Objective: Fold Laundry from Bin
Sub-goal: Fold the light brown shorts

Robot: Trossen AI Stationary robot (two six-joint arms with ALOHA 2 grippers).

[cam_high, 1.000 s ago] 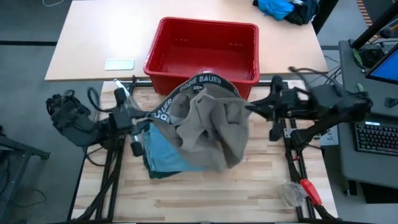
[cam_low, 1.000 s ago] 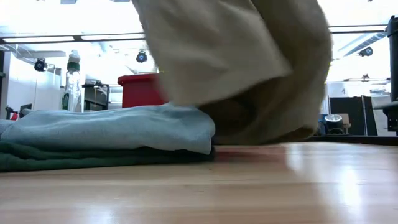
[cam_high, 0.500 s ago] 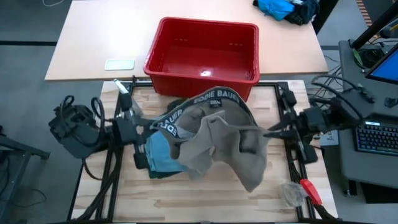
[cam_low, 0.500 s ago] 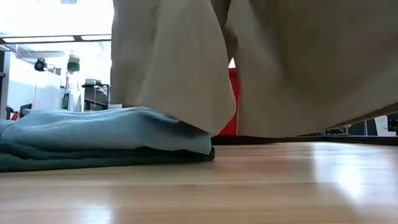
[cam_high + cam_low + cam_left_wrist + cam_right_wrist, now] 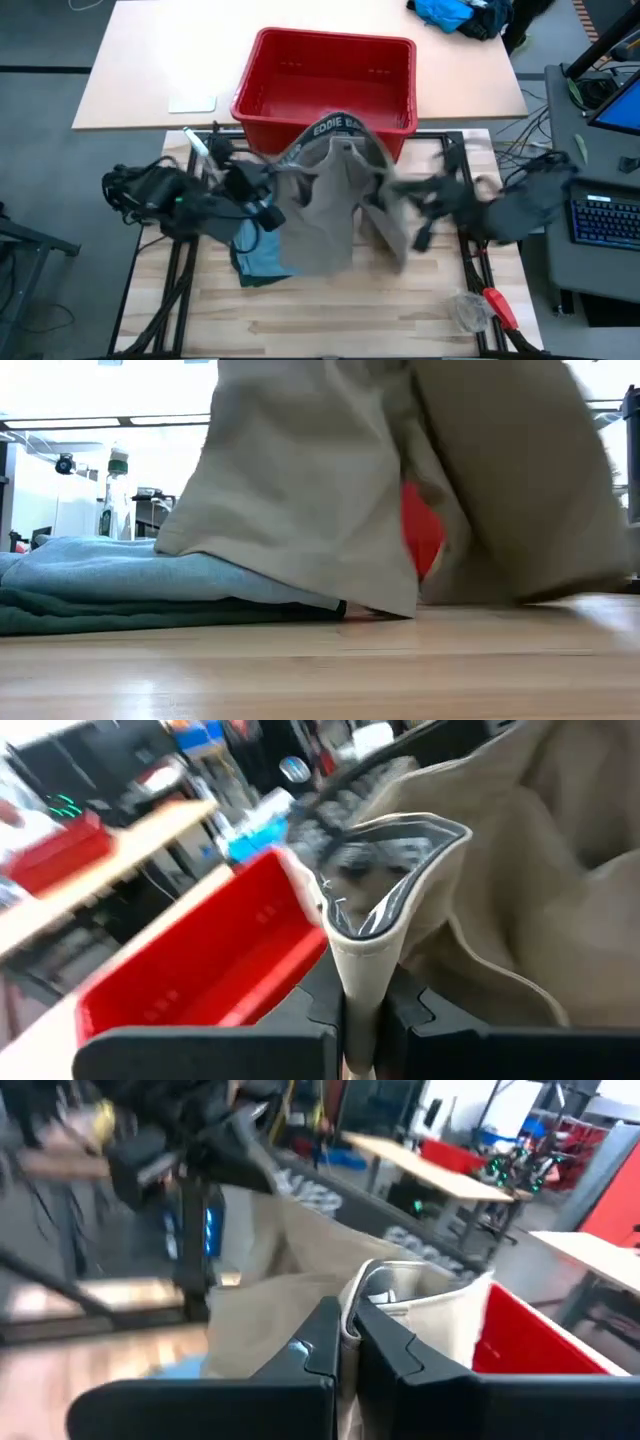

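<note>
- a khaki-taupe garment is held up over the middle of the wooden table, stretched between the two grippers, just in front of the red bin.
- the left gripper is clamped on the garment's waistband at its left side; in the left wrist view the band is seen pinched between the closed fingers.
- the right gripper is clamped on the waistband at the right side; in the right wrist view the cloth edge is caught between the closed dark fingers.
- a grey elastic band with white lettering is seen arching over the top of the garment, next to the bin's near wall.
- in the low view the garment's hem is draped onto the folded pile and reaches down to the table top.
- a folded light blue piece is stacked on a folded dark green piece at the table's left of centre, partly covered by the hanging cloth.
- the bin is set on the lighter table behind; nothing can be made out inside it.
- a bright blue cloth heap lies at the far right corner of that table.
- a red-handled tool lies near the right front edge of the wooden table.
</note>
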